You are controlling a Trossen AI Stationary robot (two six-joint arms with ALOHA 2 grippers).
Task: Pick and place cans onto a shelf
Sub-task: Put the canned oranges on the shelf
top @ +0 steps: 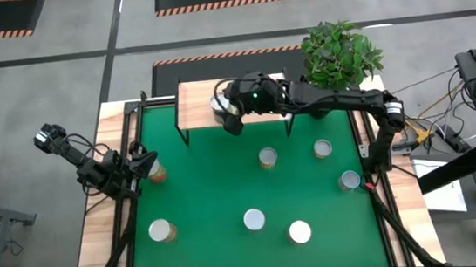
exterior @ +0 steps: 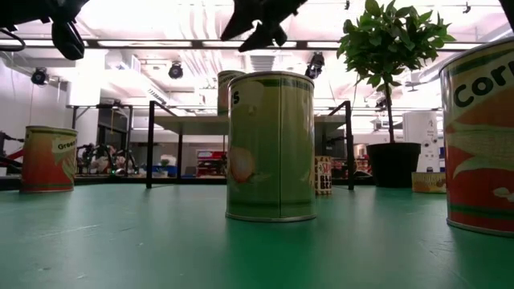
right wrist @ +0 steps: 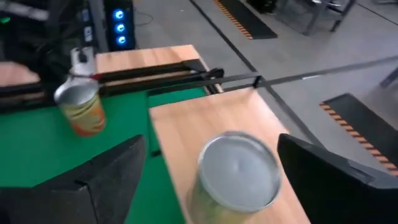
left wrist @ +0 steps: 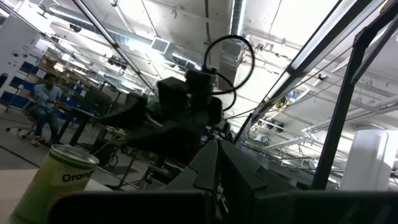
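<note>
Right wrist view: round silver-topped can point(right wrist: 239, 171) stands on pale wood shelf point(right wrist: 186, 134).

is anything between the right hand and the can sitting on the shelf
Nothing visible. The right hand is open just short of the silver-topped cylindrical can, which stands on the light wood shelf top. One dark finger shows either side, apart from it, with no other can near.

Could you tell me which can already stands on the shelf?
The can just beyond the right end effector's open fingers; it alone is on the shelf.
</note>
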